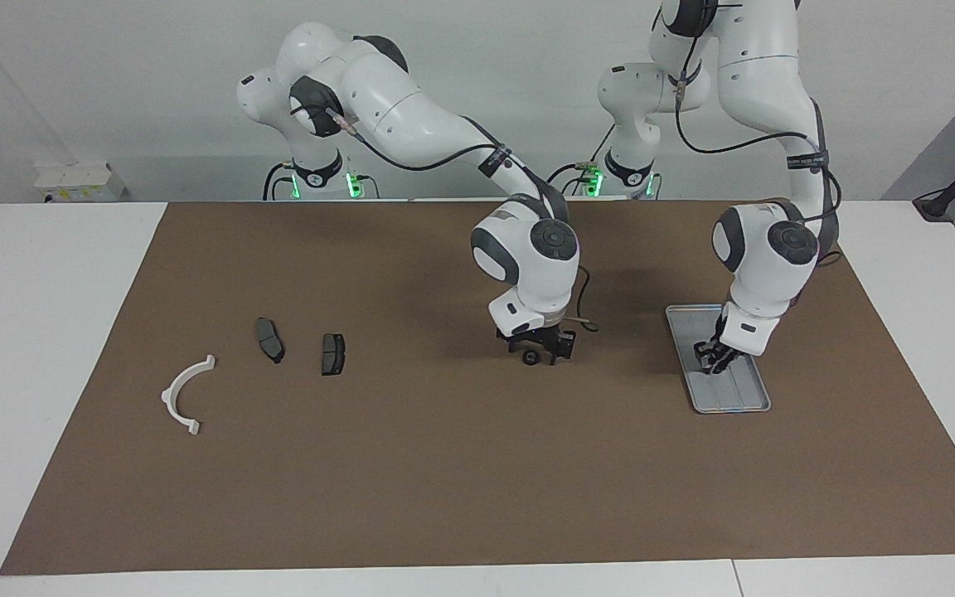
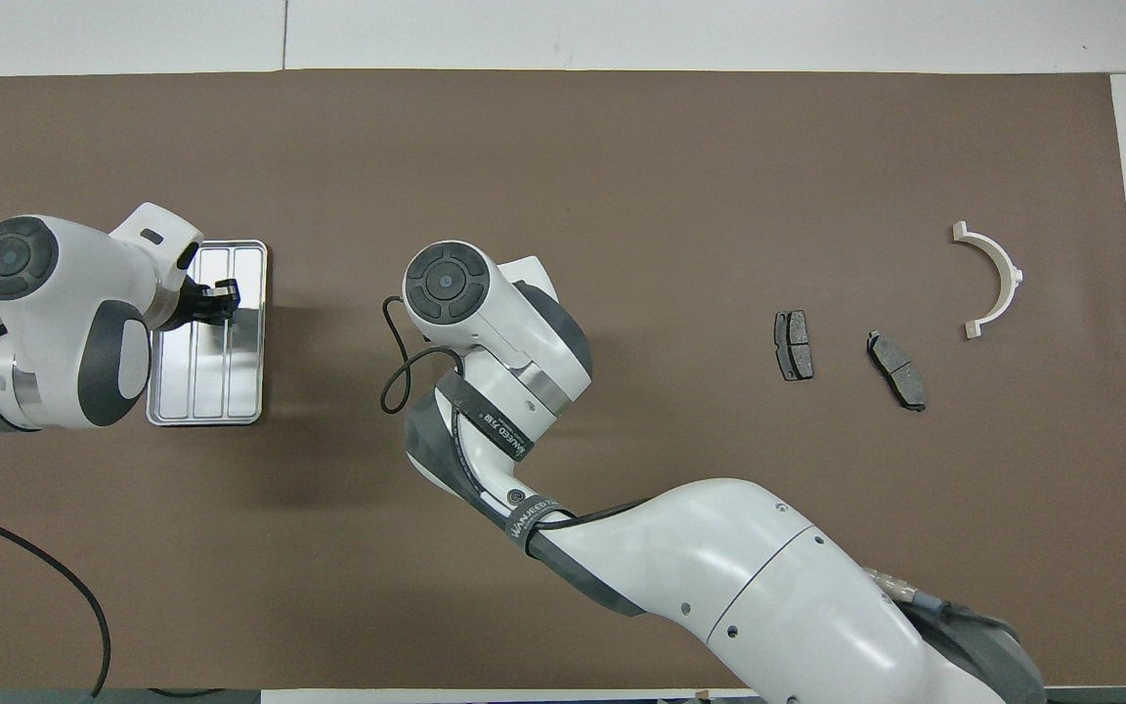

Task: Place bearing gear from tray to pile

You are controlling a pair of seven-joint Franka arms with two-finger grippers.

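The silver tray (image 1: 736, 398) (image 2: 206, 391) lies at the left arm's end of the brown mat. My left gripper (image 1: 714, 361) (image 2: 221, 298) reaches down into it, partly open; nothing shows between its tips. A small black ring, the bearing gear (image 1: 530, 357), lies on the mat mid-table. My right gripper (image 1: 542, 350) hangs low right over it, open, and its wrist hides both from overhead. The pile lies at the right arm's end: a white bracket (image 1: 169, 396) (image 2: 1013, 279) and two dark pads (image 1: 269, 339) (image 1: 332, 354) (image 2: 794, 345) (image 2: 896, 370).
The brown mat (image 1: 444, 481) covers most of the white table. The right arm's forearm (image 2: 719, 577) stretches low across the mat's middle, on the robots' side. A loose cable (image 1: 581, 319) loops off the right wrist.
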